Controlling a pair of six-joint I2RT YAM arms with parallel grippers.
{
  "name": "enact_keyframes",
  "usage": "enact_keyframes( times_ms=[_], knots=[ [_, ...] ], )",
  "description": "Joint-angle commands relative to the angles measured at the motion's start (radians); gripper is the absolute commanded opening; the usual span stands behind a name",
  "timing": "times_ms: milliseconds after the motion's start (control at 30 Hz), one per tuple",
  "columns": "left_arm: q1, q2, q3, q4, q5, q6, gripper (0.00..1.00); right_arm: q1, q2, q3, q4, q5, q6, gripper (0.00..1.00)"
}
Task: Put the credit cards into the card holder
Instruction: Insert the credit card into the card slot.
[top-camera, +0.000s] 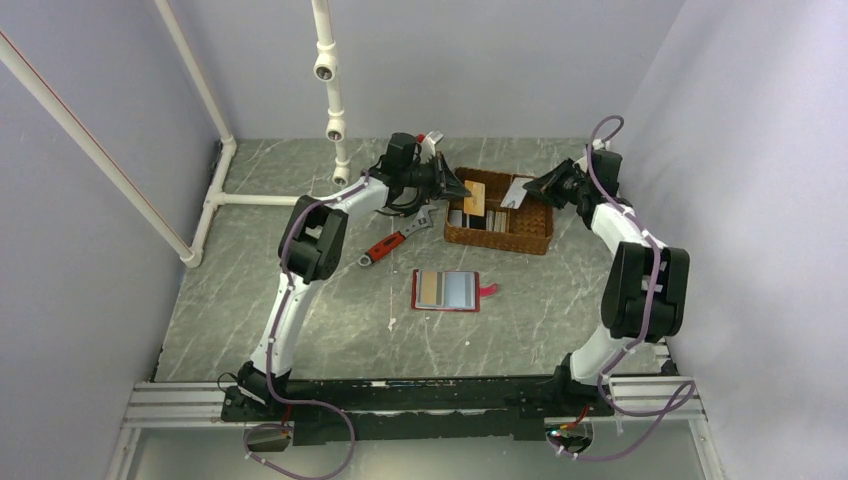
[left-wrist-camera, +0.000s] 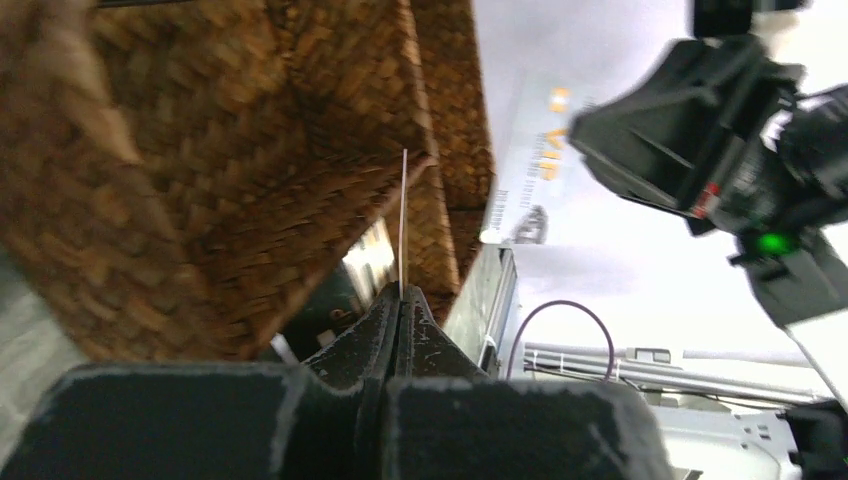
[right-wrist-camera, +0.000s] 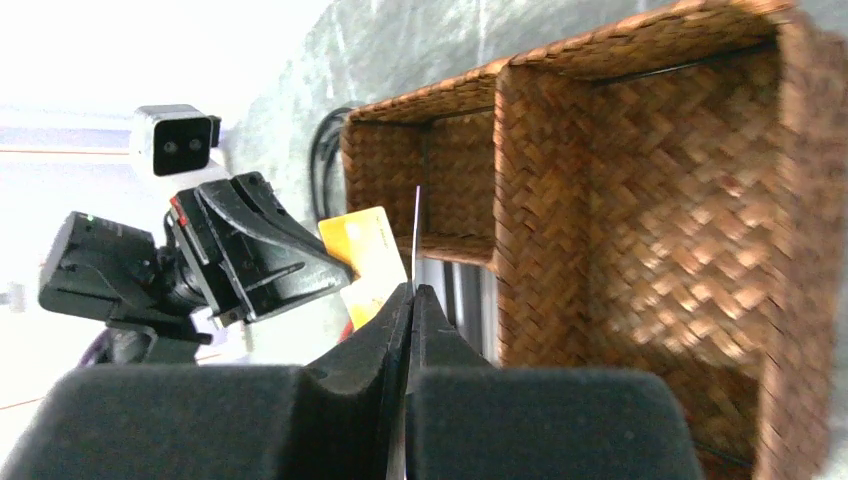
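Grey-green marbled bench (top-camera: 400, 340), pale lilac walls on three sides. White pipes (top-camera: 326, 70) stand at the back and far left, w/ a metal rail (top-camera: 180, 400) along the near edge. Left of ctr a red wrench (top-camera: 392, 246) lies flat on the stone. Just right of it and nearer the rail, the card holder (top-camera: 446, 302) lies open, a tan card (top-camera: 432, 289) and a pale-blue card (top-camera: 460, 289) showing inside, its red tab (top-camera: 489, 290) sticking out to the right. Behind it the left hand (top-camera: 462, 189) hangs over the left end of a wicker basket (top-camera: 500, 243), pinched tight on an orange card (top-camera: 474, 198) — edge-on in its own wrist view. More cards (top-camera: 490, 222) lie in the basket. The right hand (top-camera: 530, 188) is over the basket's right end — clamped on a white card (top-camera: 516, 191).
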Motion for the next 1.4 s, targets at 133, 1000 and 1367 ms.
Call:
enact_keyframes(
  times_ms=[133, 1000, 1367],
  knots=[
    [-0.027, -0.023, 0.033, -0.233, -0.151, 0.220, 0.09, 0.055, -0.181, 0.061, -0.277, 0.223, -0.251, 0.00],
    [-0.129, -0.712, -0.898, -0.193, -0.074, 0.338, 0.90, 0.437, -0.304, -0.410, -0.040, -0.206, -0.168, 0.00],
    [-0.087, -0.703, -1.104, 0.554, 0.193, -0.074, 0.64, 0.438, -0.411, -0.519, 0.207, -0.312, -0.071, 0.00]
  ],
)
